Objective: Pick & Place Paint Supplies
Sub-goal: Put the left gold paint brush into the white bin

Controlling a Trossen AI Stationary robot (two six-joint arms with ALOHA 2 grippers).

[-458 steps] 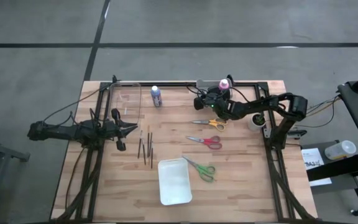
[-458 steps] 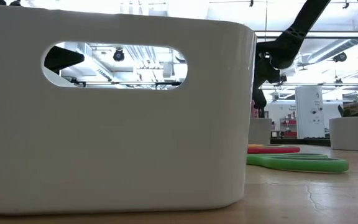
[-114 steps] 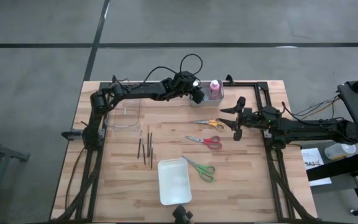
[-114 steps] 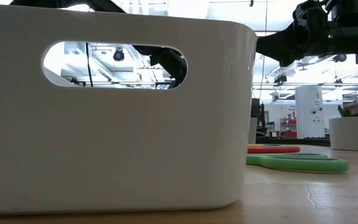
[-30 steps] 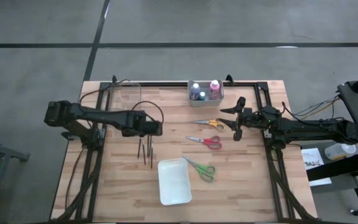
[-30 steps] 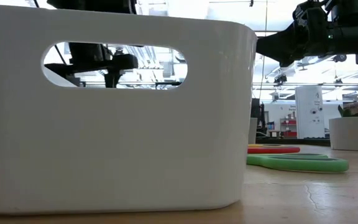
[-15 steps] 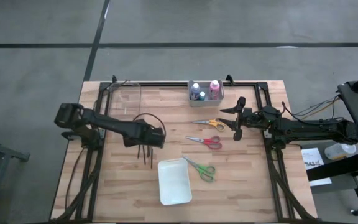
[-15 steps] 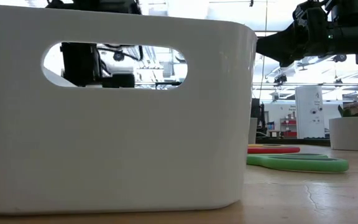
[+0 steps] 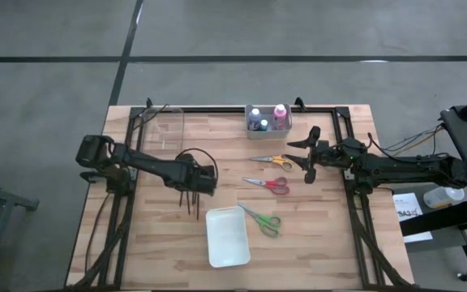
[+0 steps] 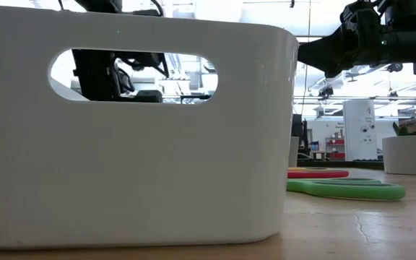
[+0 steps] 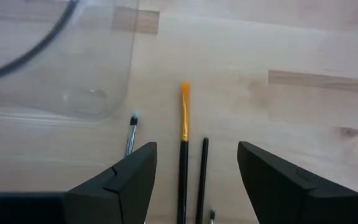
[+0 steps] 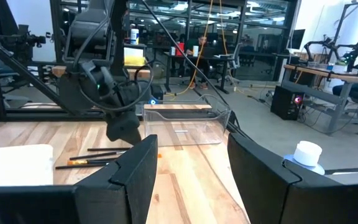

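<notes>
Several thin dark brushes (image 9: pixel 190 199) lie flat on the wooden table; the left wrist view shows an orange-banded one (image 11: pixel 184 134) and a thinner one (image 11: pixel 202 171). My left gripper (image 9: pixel 203 182) (image 11: pixel 196 152) hangs over them, open, one finger on each side of the two brushes, touching nothing that I can see. Capped bottles, one of them pink (image 9: pixel 280 113), stand in a small grey bin (image 9: pixel 267 120) at the far edge. Orange scissors (image 9: pixel 272 161), red scissors (image 9: pixel 267 184) and green scissors (image 9: pixel 263 219) lie flat at centre right. My right gripper (image 9: pixel 307 154) (image 12: pixel 191 142) waits open, above the table beside the orange scissors.
A white bin (image 9: pixel 227 236) stands near the front edge and fills most of the low view (image 10: pixel 136 130). A clear container (image 9: pixel 162 131) (image 11: pixel 55 62) sits at the far left, just beyond the brushes. A black frame (image 9: pixel 217 109) runs along the table's far edge.
My left gripper has moved toward the table's near edge and a little to the right, ending over the brushes. The brushes and scissors lie as before; the bottle that stood on the table is now in the small bin.
</notes>
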